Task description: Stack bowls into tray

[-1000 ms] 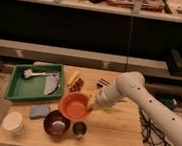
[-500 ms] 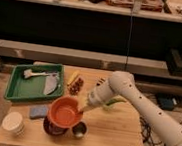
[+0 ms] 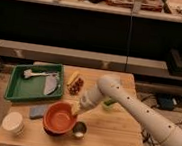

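The orange bowl (image 3: 59,119) now is over the maroon bowl (image 3: 50,131), of which only a dark edge shows below it. The maroon bowl is on the wooden surface (image 3: 116,139) and the orange one is held above it, both in front of the green tray (image 3: 30,99) and not in it. One second ago the orange bowl was to the right of the maroon one and apart from it. Half a second ago it overlapped it in part, and now it covers it almost fully.

I judge that the stacking of the two bowls is nearly done, but the pair must still go into the tray. The gripper (image 3: 75,110) is at the right rim of the orange bowl, and its fingers look clamped on this rim, because the bowl has travelled together with it. The arm has moved left and down across the surface.

The steel cup (image 3: 79,130) stands just beside the bowls on the right, and the blue sponge (image 3: 37,112) on the left.
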You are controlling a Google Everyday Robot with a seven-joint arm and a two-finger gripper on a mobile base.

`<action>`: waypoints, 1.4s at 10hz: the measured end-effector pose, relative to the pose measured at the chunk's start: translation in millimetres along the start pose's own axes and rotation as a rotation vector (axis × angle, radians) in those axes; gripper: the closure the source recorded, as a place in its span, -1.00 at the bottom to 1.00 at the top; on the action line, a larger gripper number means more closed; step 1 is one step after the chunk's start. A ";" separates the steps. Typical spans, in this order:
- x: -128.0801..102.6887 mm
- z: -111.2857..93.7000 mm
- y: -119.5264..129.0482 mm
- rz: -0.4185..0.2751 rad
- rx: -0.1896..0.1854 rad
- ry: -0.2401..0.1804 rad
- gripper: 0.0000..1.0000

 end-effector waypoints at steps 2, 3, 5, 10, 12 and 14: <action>3.4 12.6 -1.8 -0.005 -0.021 0.006 0.42; 4.8 15.0 -1.7 0.000 -0.031 0.011 0.23; 7.4 17.8 -2.9 0.009 -0.049 0.016 -0.13; 13.5 10.6 -12.0 0.038 -0.071 0.029 -0.60; 14.5 4.5 -9.8 0.059 -0.074 0.037 -0.60; 15.1 4.9 -10.7 0.058 -0.073 0.036 -0.60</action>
